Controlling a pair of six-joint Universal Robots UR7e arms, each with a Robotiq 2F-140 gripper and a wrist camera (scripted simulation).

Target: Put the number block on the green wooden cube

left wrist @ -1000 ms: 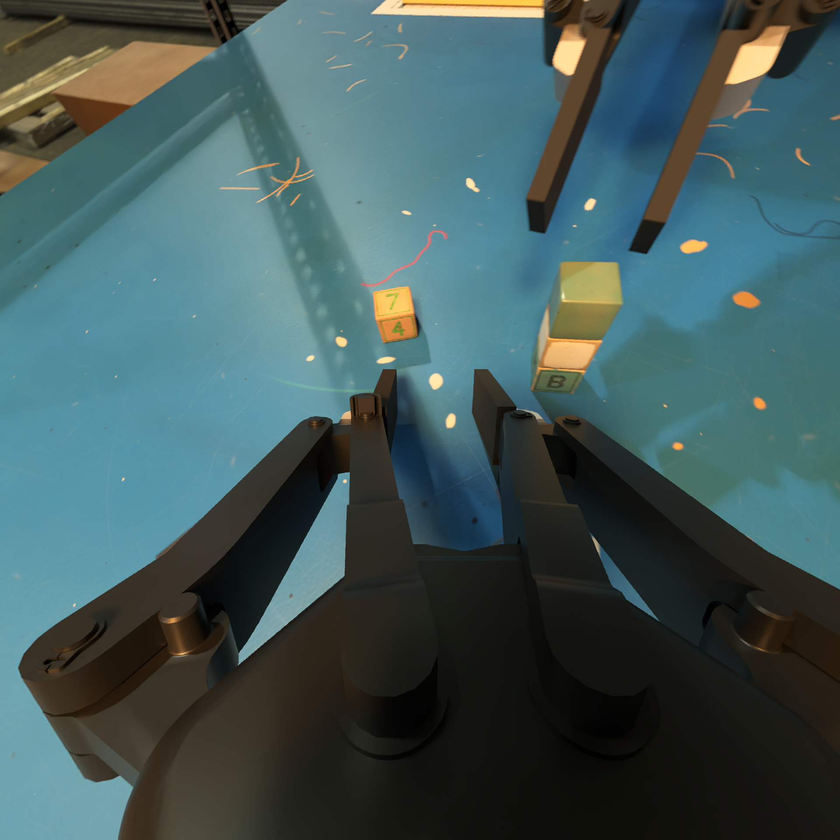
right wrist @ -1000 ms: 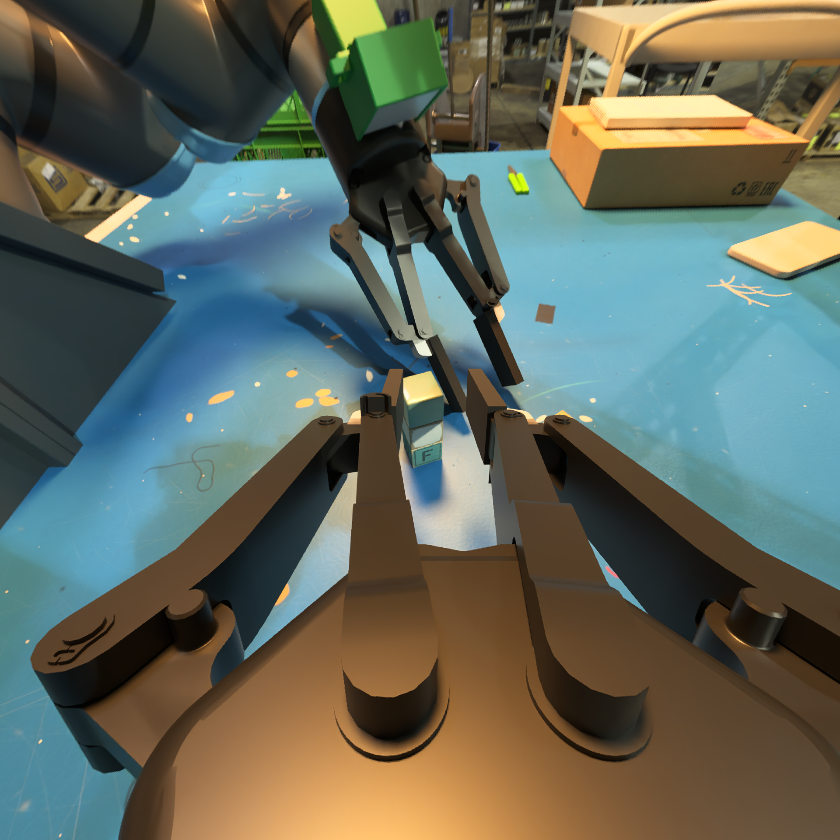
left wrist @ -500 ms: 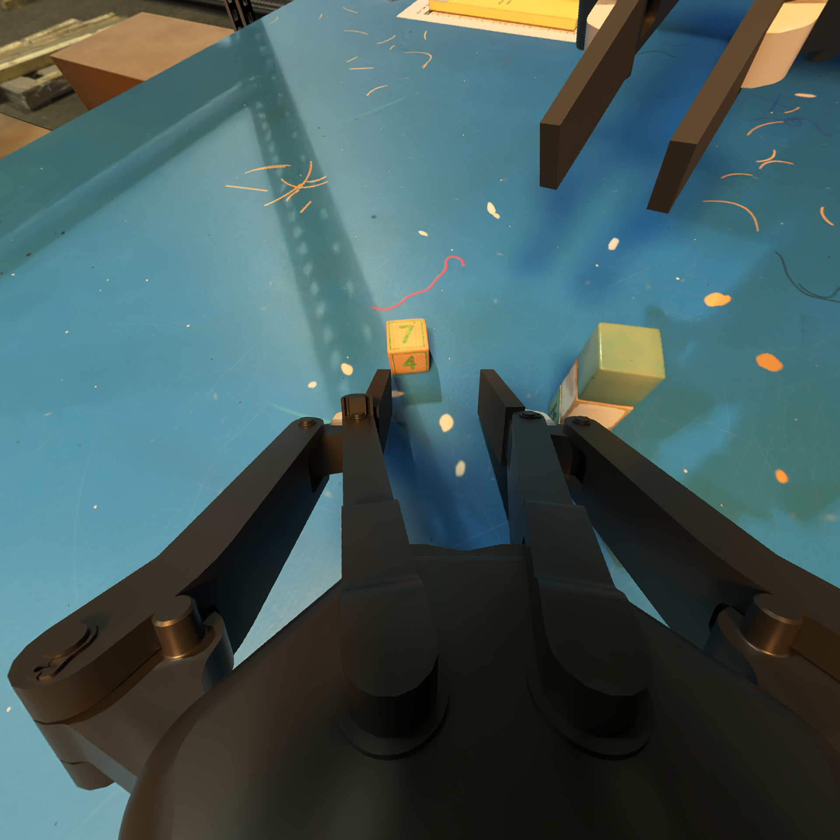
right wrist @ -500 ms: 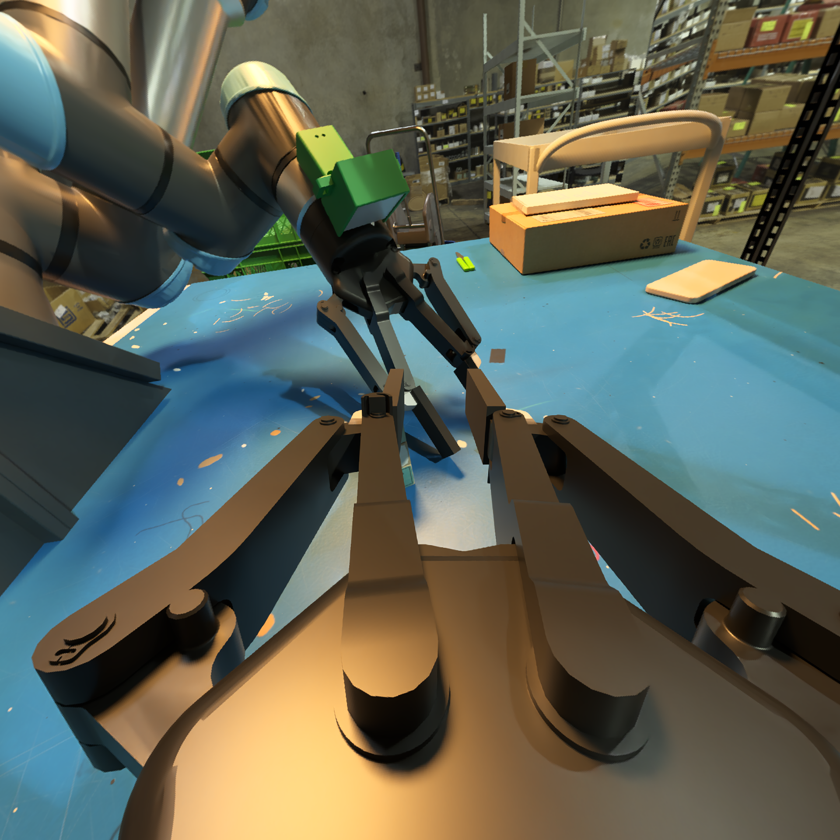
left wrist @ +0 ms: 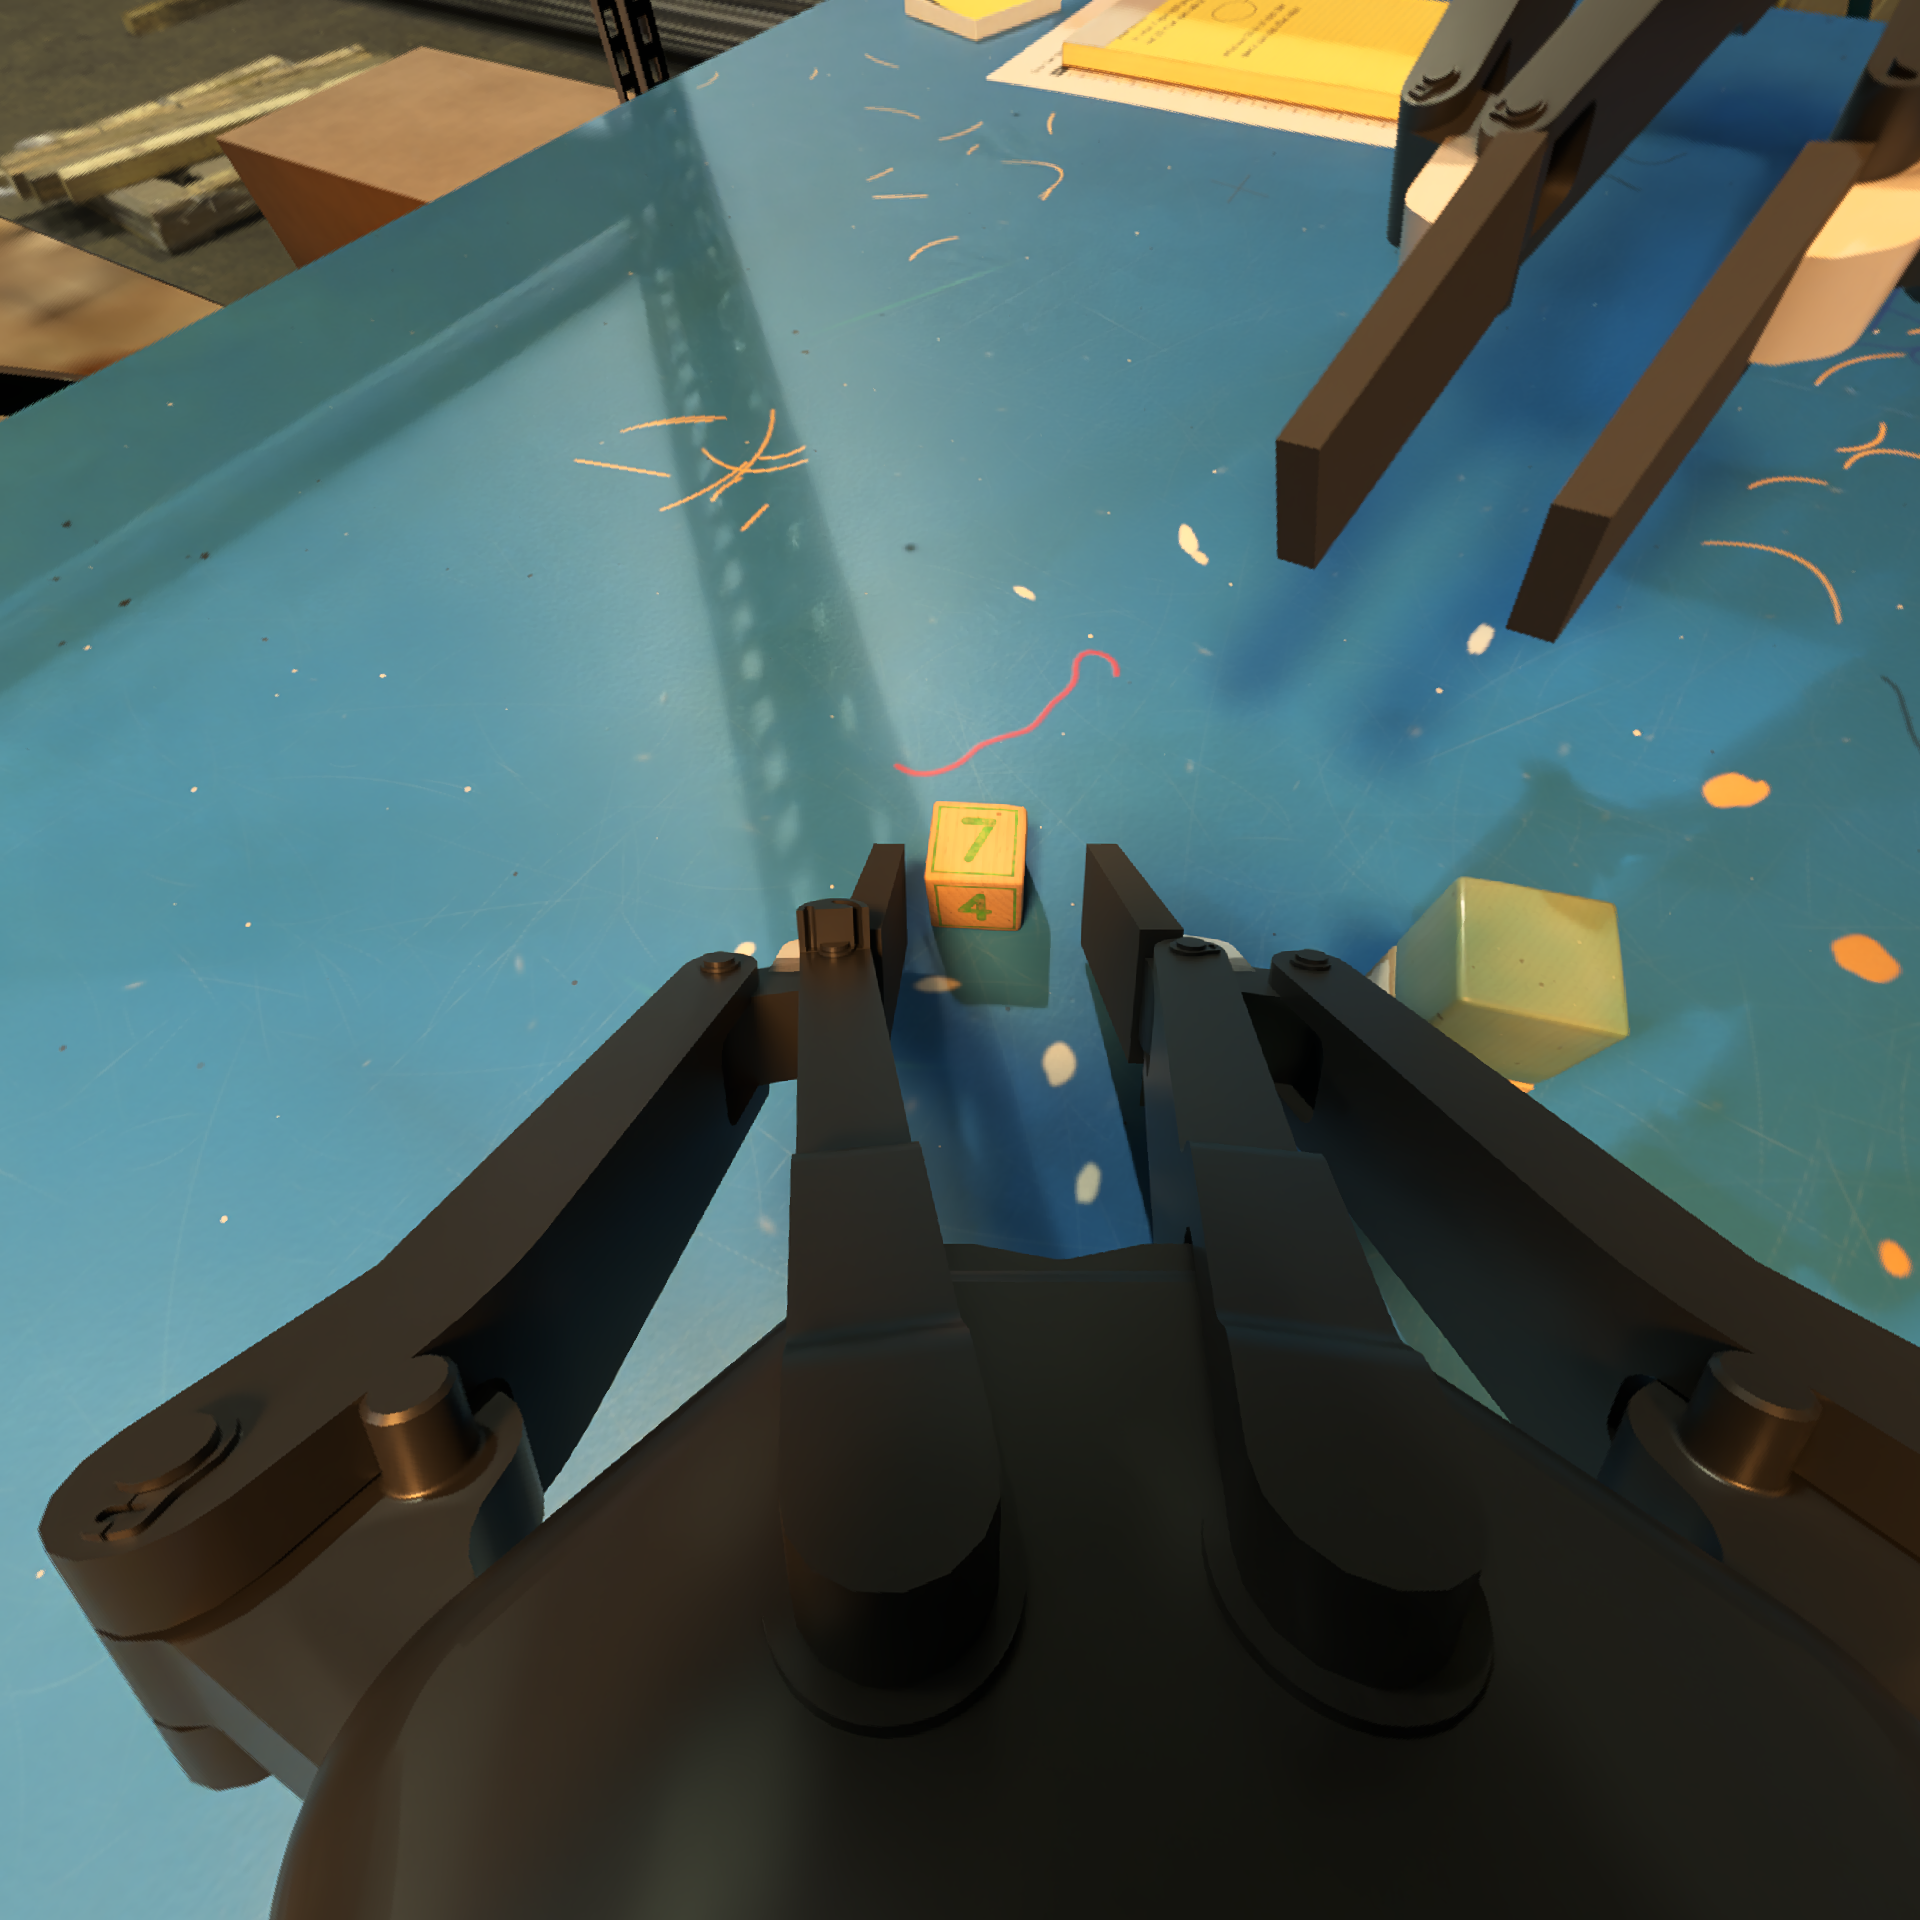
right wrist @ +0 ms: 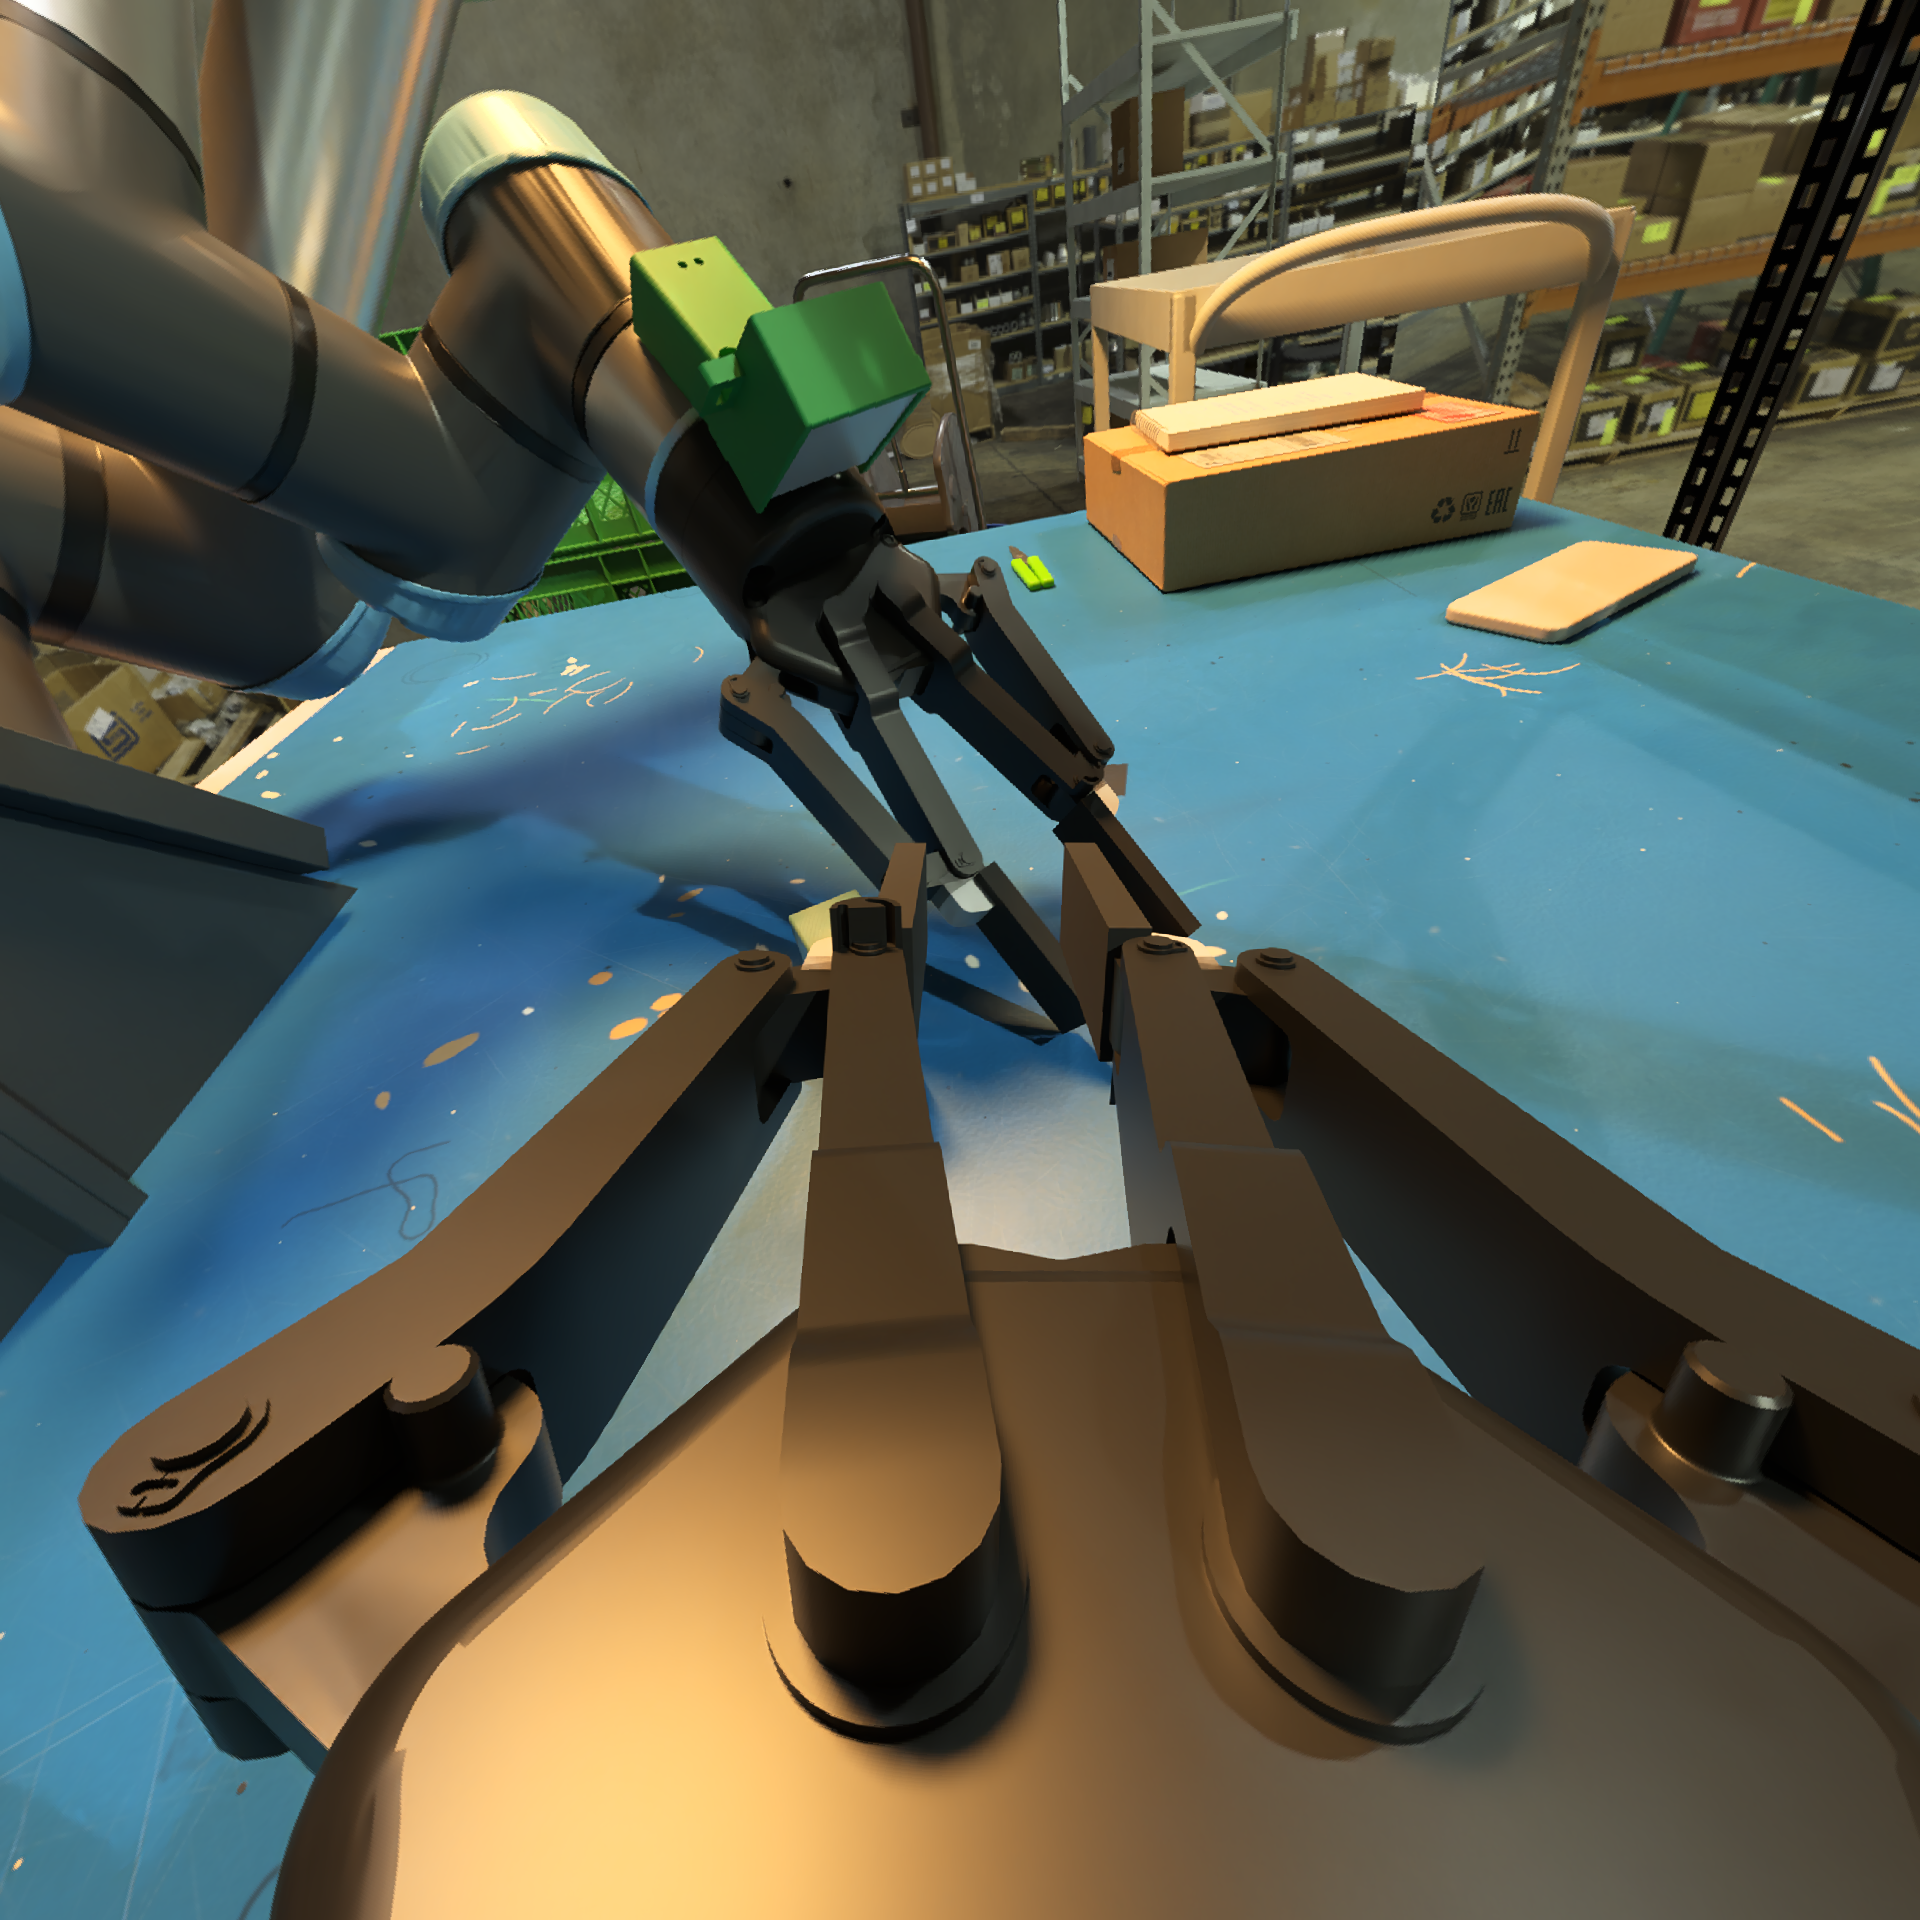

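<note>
The number block is orange wood with green digits and stands on the blue table. My left gripper is open and low over the table. The block sits at the mouth of its gap, nearer the left finger, not gripped. The green wooden cube tops a small stack of blocks to the right, mostly hidden by my linkage. My right gripper hangs open and empty above the table beyond the cube. In the right wrist view my right gripper is open, only a sliver of the cube shows, and the left gripper's fingers slant down to the table.
A yellow pad lies on the far side of the table. A cardboard box, a pale board and a green marker lie at the far edge. A dark grey block stands at the left.
My left gripper has moved forward, so the number block now sits at its fingertips. My right gripper has lifted and drawn back from the stack with the green cube.
</note>
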